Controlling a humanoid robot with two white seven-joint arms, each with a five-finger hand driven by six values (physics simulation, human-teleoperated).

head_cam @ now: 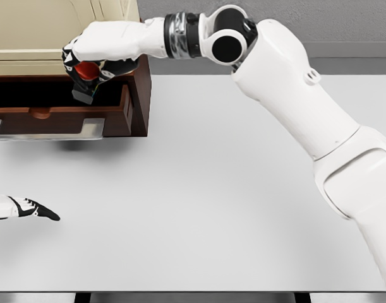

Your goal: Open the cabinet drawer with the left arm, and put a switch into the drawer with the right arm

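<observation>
A wooden cabinet point(139, 82) stands at the table's far left, and its drawer point(60, 120) is pulled out, with a metal handle point(85, 129) at the front. My right hand point(85, 66) reaches across over the open drawer and is shut on a switch point(86, 79), a dark block with a red button. The switch hangs just above the drawer's inside. My left hand point(35, 209) shows at the lower left edge, low over the table, fingers stretched out and holding nothing.
The white table point(211, 202) spreads out in front of the cabinet. My right arm point(294, 107) crosses the upper right of the view. A pale cabinet top point(47, 31) rises above the drawer.
</observation>
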